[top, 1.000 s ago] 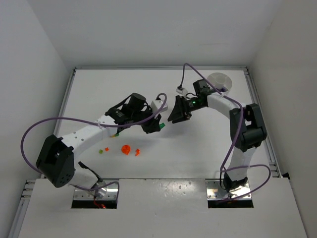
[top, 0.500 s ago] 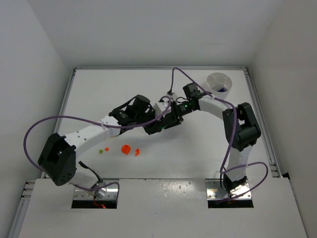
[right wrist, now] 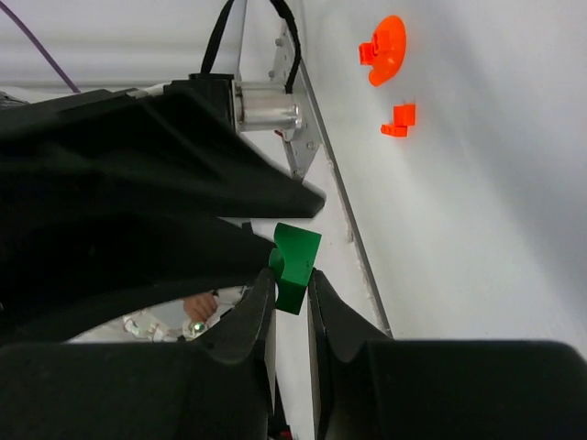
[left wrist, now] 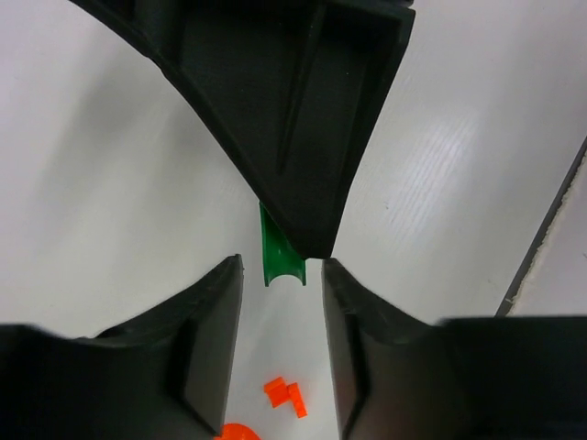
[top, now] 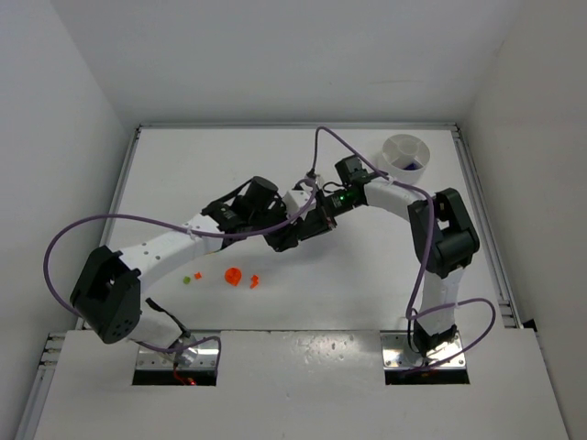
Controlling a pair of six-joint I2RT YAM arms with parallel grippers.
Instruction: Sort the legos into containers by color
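Observation:
A green lego is pinched between the tips of my right gripper, which is shut on it. In the left wrist view the same green lego hangs between the tips of my left gripper, whose jaws stand apart with a gap on each side of it. Both grippers meet above the table's middle, left gripper against right gripper. An orange round lego and a small orange lego lie on the table below them. The white divided dish stands at the back right.
Two tiny bits, one green and one orange, lie left of the orange pieces. A raised rail runs along the table's right edge, close to the dish. Purple cables loop above both arms.
The right gripper swung in from the right to the left gripper and shut on the green lego. The left gripper's jaws have parted slightly.

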